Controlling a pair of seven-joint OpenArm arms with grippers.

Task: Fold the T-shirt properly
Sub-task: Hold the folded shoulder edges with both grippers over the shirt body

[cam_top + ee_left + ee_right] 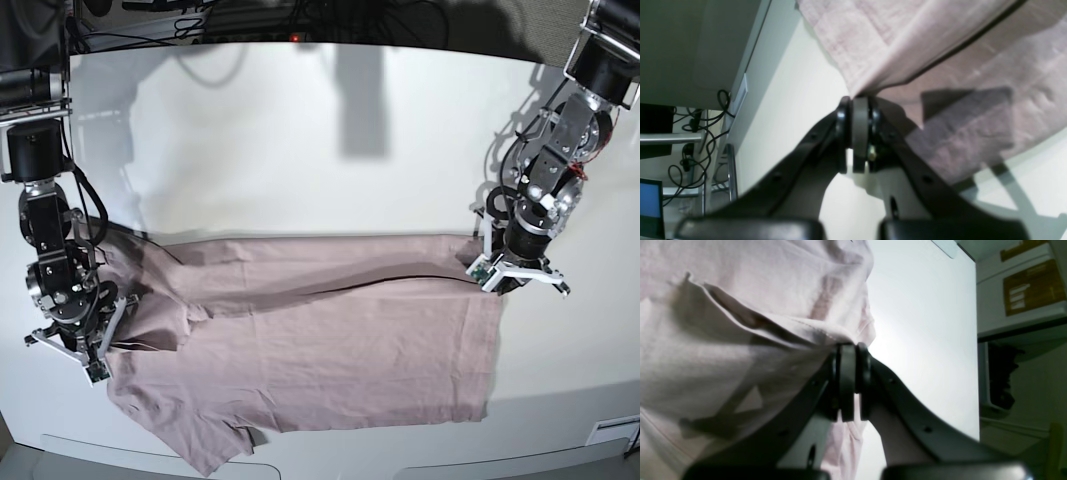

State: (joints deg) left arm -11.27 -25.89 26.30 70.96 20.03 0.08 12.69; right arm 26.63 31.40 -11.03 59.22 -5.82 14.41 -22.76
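Observation:
The pink-mauve T-shirt (320, 350) lies spread across the near half of the white table (300, 150), sleeve end at the left and hem at the right. A long raised fold runs across it between the two grippers. At the shirt's right end, my left gripper (480, 262) is shut on the hem corner; the left wrist view shows the cloth (940, 50) pinched at the closed gripper tips (860, 100). Over at the sleeve end, my right gripper (112, 340) is shut on the cloth, with bunched fabric (740, 323) caught at its tips (850, 346).
The table's front edge (400, 462) runs close below the shirt. Cables (250, 25) lie along the back edge. Off the table, the wrist views show a cabinet with cables (700, 133) and shelves with boxes (1023, 290).

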